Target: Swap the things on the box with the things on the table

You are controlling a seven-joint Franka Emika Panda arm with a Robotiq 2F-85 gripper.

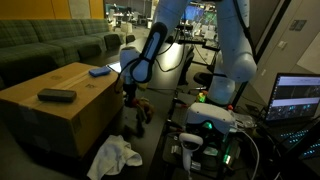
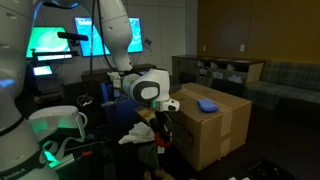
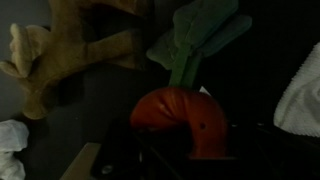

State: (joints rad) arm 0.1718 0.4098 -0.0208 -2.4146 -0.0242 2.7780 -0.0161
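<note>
In the wrist view, a tan plush toy (image 3: 60, 50) sprawls at the upper left of the dark surface. To its right, near the middle, sits the orange plush vegetable (image 3: 185, 118). It has a rounded, soft orange body, and a green stalk rises from its top into broad green leaves (image 3: 200, 30) that reach toward the upper edge of the picture. A white cloth (image 3: 300, 95) shows at the right edge.

In an exterior view, the cardboard box (image 1: 60, 118) fills the left side. A flat black object (image 1: 57, 96) lies near the front left of its top, and a blue object (image 1: 99, 71) lies at the far right corner. The gripper (image 1: 131, 98) hangs just off the box's right edge, lower than the box top, with a small orange patch just beside it. The white cloth lies crumpled below it, toward the front edge of the lower surface.

In the wrist view, the gripper enters from the bottom edge as dark shapes. The orange body lies right in front of them, either between the fingers or just past them. The picture is too dark to tell whether they touch it, and I cannot tell how far the jaws are parted.
</note>
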